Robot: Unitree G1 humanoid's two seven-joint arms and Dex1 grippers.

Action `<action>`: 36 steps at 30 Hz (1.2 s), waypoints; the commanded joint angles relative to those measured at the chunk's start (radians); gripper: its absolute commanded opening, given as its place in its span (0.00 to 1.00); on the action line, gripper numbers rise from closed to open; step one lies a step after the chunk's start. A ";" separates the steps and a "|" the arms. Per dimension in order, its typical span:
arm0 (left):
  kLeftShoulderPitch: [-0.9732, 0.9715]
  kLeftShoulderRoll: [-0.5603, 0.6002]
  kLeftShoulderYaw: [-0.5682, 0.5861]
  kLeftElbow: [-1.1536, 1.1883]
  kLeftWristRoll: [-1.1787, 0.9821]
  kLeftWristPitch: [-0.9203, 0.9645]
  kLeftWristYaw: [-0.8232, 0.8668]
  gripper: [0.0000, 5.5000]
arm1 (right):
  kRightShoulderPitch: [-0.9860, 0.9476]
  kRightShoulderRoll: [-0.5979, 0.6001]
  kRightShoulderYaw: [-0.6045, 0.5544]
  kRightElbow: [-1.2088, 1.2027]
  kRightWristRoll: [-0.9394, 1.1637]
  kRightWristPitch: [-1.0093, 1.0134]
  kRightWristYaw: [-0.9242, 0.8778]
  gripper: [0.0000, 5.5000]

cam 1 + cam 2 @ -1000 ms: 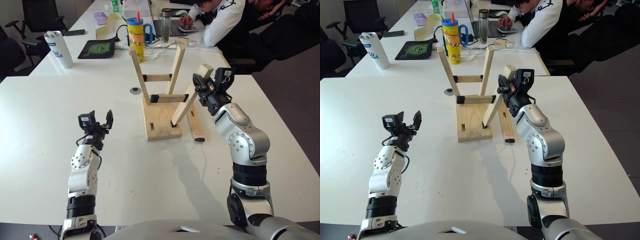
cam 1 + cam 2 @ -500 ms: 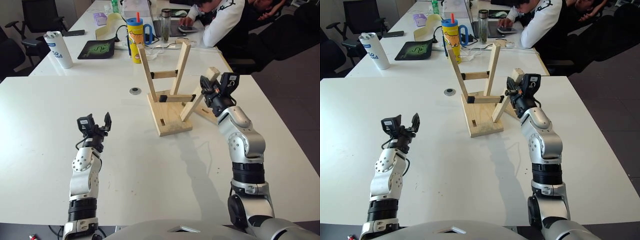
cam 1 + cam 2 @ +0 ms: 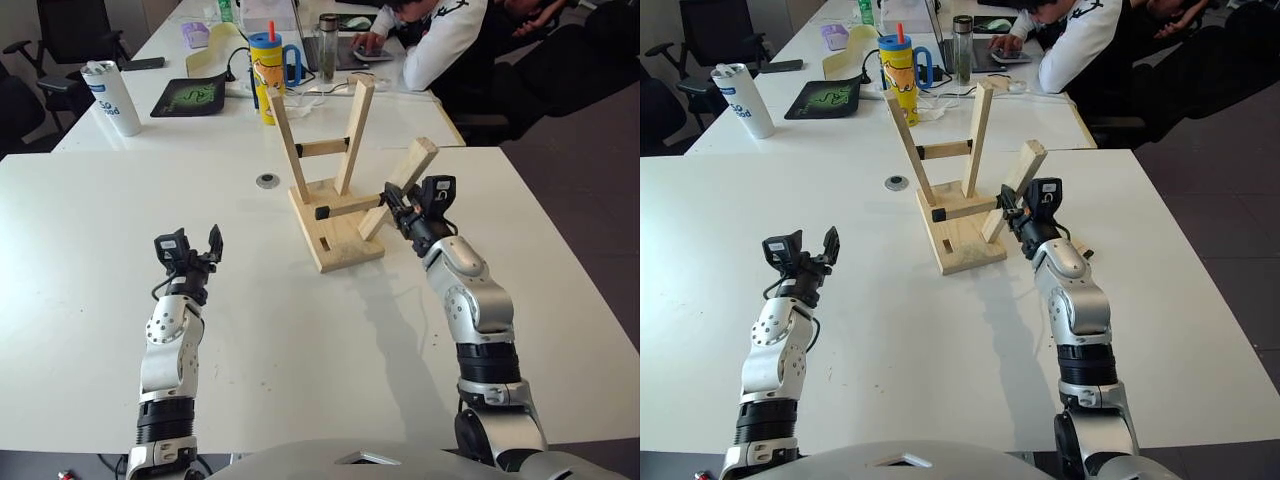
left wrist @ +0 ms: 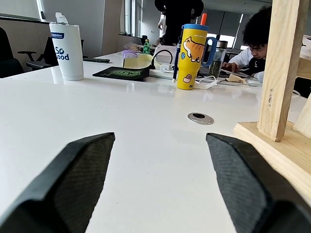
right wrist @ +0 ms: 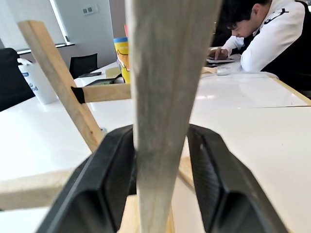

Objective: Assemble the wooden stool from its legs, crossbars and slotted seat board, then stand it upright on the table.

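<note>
The wooden stool lies upside down mid-table, its slotted seat board (image 3: 338,238) flat on the surface. Two legs (image 3: 352,135) rise from it, joined by a crossbar (image 3: 322,148). A third leg (image 3: 402,185) leans outward to the right, with a second crossbar (image 3: 350,207) running to it. My right gripper (image 3: 400,206) is shut on this leaning leg about halfway up; in the right wrist view the leg (image 5: 167,73) sits between both fingers (image 5: 109,184). My left gripper (image 3: 190,246) stands open over bare table left of the stool, with nothing between its fingers (image 4: 73,179).
A cable grommet (image 3: 266,181) sits in the table left of the stool. On the far table stand a yellow cup (image 3: 268,70), a white tumbler (image 3: 112,95) and a green mat (image 3: 190,95). A person (image 3: 440,40) sits there. Bare table lies in front.
Over the second the stool slid back and to the right and turned. My right gripper has come lower along the leaning leg, still shut on it. The left arm barely shifted.
</note>
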 commanded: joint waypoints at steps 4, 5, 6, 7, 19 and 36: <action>0.004 0.001 -0.002 -0.008 0.007 0.001 0.000 0.63 | -0.151 0.032 -0.088 -0.067 0.073 -0.020 -0.028 0.33; 0.005 0.001 -0.003 -0.008 0.007 0.001 -0.001 0.63 | -0.165 0.030 -0.097 -0.067 0.077 -0.021 -0.030 0.33; 0.005 0.002 -0.002 -0.007 0.006 0.000 -0.001 0.63 | -0.191 0.022 -0.110 -0.064 0.079 -0.027 -0.033 0.33; 0.008 0.002 -0.002 -0.008 0.006 -0.001 -0.001 0.63 | -0.219 0.012 -0.123 -0.061 0.076 -0.039 -0.036 0.33; 0.010 0.001 -0.005 -0.004 0.018 -0.016 0.004 0.63 | -0.389 -0.310 -0.142 0.521 -0.019 0.009 0.250 0.33; -0.014 0.008 -0.012 0.021 0.025 -0.026 -0.011 0.63 | -0.391 -0.420 0.140 1.123 -0.307 -0.181 0.672 0.75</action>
